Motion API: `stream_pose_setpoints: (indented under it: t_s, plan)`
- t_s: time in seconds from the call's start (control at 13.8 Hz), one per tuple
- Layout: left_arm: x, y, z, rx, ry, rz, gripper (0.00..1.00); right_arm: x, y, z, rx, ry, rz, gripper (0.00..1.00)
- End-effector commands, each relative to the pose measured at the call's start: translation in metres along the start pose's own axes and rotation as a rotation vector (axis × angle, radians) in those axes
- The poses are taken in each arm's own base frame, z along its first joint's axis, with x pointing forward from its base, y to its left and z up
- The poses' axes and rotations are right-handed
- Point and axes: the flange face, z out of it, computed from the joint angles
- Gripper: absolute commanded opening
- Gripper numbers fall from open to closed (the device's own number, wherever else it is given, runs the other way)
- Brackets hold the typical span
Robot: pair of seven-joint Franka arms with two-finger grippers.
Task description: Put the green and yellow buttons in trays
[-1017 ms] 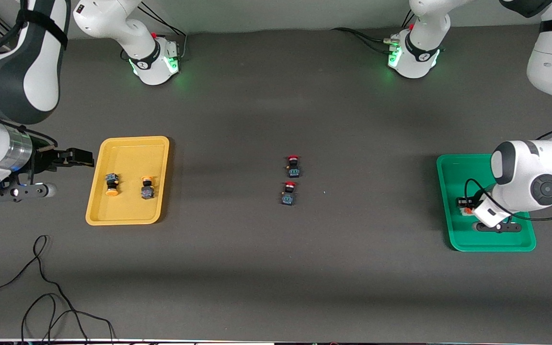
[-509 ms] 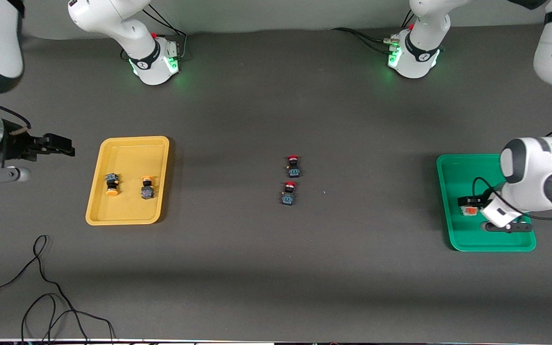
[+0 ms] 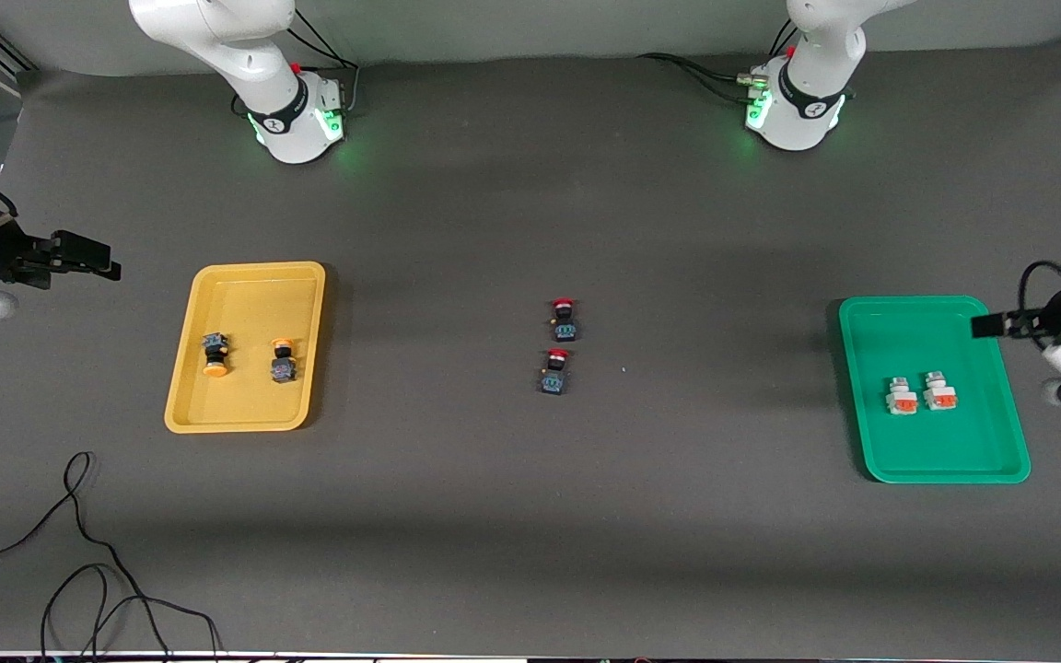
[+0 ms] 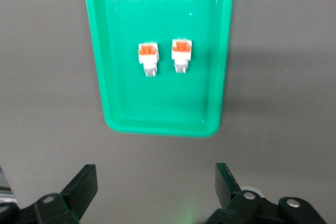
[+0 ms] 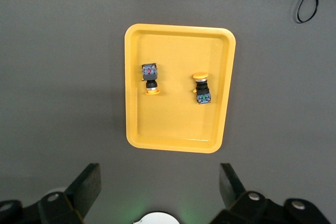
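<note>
The yellow tray holds two black buttons with yellow caps, lying apart. The right wrist view shows this tray and both buttons. The green tray holds two white buttons with orange faces, side by side. The left wrist view shows them too in the tray. My left gripper is open and empty, in the air by the green tray's edge. My right gripper is open and empty, in the air beside the yellow tray.
Two black buttons with red caps lie at the table's middle. A black cable lies loose near the front edge at the right arm's end. The arm bases stand along the back.
My left gripper has risen off the green tray toward the table's end, leaving a second white button beside the first. My right gripper has drawn farther away from the yellow tray.
</note>
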Motion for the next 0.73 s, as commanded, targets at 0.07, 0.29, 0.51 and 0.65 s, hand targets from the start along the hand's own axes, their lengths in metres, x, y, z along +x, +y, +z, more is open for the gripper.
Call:
stream_pose_setpoints:
  t_s: [0.07,0.29,0.51,0.65]
  plan:
    - [-0.027,0.007,-0.055,-0.065,-0.059,0.004,1.00,-0.007,-0.016,-0.007,-0.056,0.013,0.040,1.00]
    - [-0.024,0.009,-0.057,-0.100,-0.033,0.018,1.00,-0.008,-0.018,-0.011,-0.057,0.023,0.064,1.00]
    - [-0.027,0.015,-0.056,-0.088,-0.053,0.025,1.00,-0.009,-0.011,-0.012,-0.055,0.024,0.076,1.00]
    - [-0.027,0.017,-0.055,-0.090,-0.054,0.038,1.00,-0.010,-0.016,-0.014,-0.057,0.027,0.069,1.00]
